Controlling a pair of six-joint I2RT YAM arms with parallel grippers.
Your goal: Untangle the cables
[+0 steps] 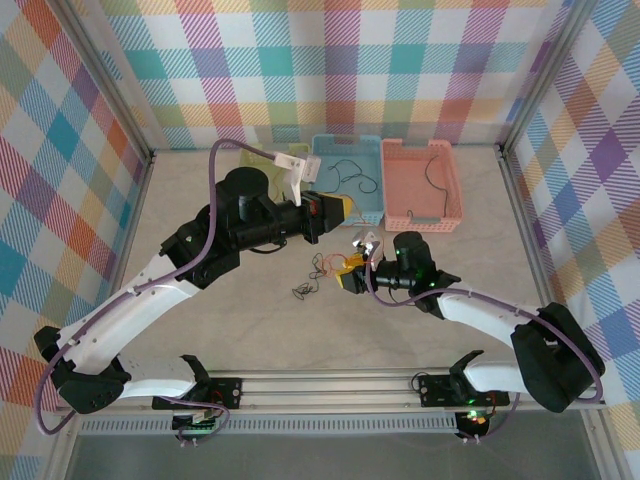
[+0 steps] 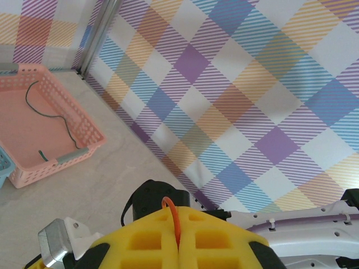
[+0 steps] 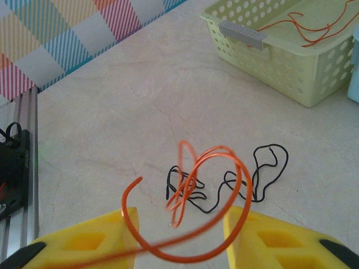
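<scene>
Left gripper (image 2: 178,224) first: fingers pressed flat together, pinching an orange cable (image 2: 173,216) whose bend arches up out of the seam. Cannot trace the rest of that cable from the left wrist.

Right gripper (image 3: 182,216): fingers wide apart, nothing pinched. An orange loop (image 3: 241,174) curls in the gap and crosses in front of one finger, raised off the table (image 3: 112,112). Cannot tell whether this is the strand the left gripper holds.

Beyond it, flat on the table, a black cable (image 3: 257,174) in a loose squiggle, overlapping the orange coil in the right wrist view; contact unclear.

Step, as judged: parting orange from black. Next move probably calls for closing the right fingers squarely on the thin loop, then drawing it away slowly while watching that the black one stays down.

Counts:
- Baskets, three: yellow-green basket (image 3: 269,61), blue basket (image 1: 345,141), pink basket (image 2: 84,145).
- Orange strands (image 3: 314,28) in the yellow-green basket: at least two, exact number unclear.
- One dark cable (image 2: 56,117) in the pink basket.
- One dark wire (image 1: 345,168) in the blue basket.
- One black cable loose on the table.
</scene>
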